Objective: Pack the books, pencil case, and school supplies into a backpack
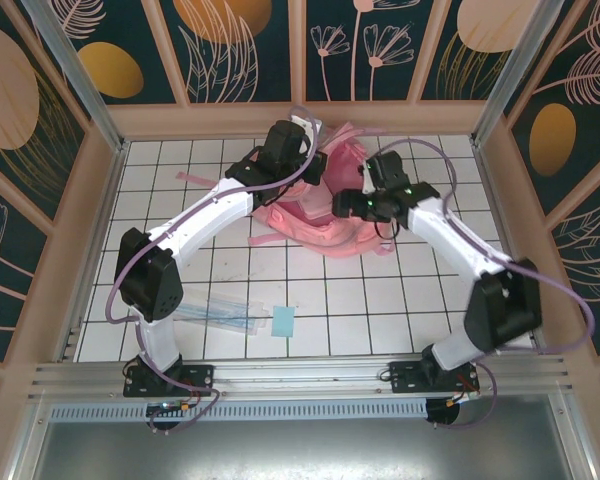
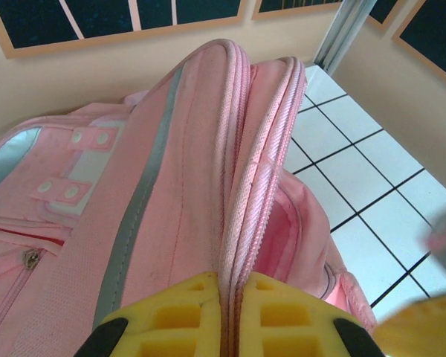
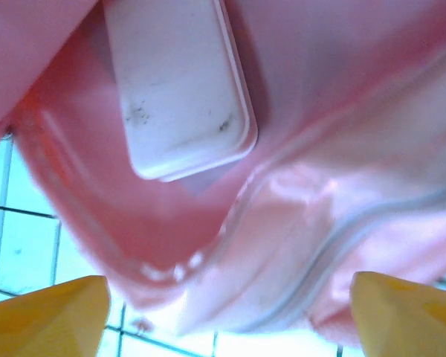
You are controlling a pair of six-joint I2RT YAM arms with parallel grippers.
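**Jaws.** My left gripper (image 2: 224, 301) is closed: its yellow fingers (image 2: 180, 321) pinch the ribbed zip edge of the backpack (image 2: 171, 186), with the pink seam running up between them. My right gripper (image 3: 227, 320) stands open, its two yellow fingertips (image 3: 44, 316) wide apart at the lower corners of its wrist view and clamping nothing.

**Container.** Just beyond the right jaws the backpack's main compartment gapes. Inside it lies the pencil case (image 3: 178, 89), a pale oblong with rounded corners, tilted against the pink lining. I cannot tell what else the compartment holds.

**Surroundings.** From above, the backpack (image 1: 320, 225) sits at the far middle of the tiled table (image 1: 380, 320), with both grippers at its top. The school supplies are well apart from it at the near left: the clear packet of sticks (image 1: 220, 312) and, just beside it, the light-blue pad (image 1: 283, 321), both flat on the tiles.
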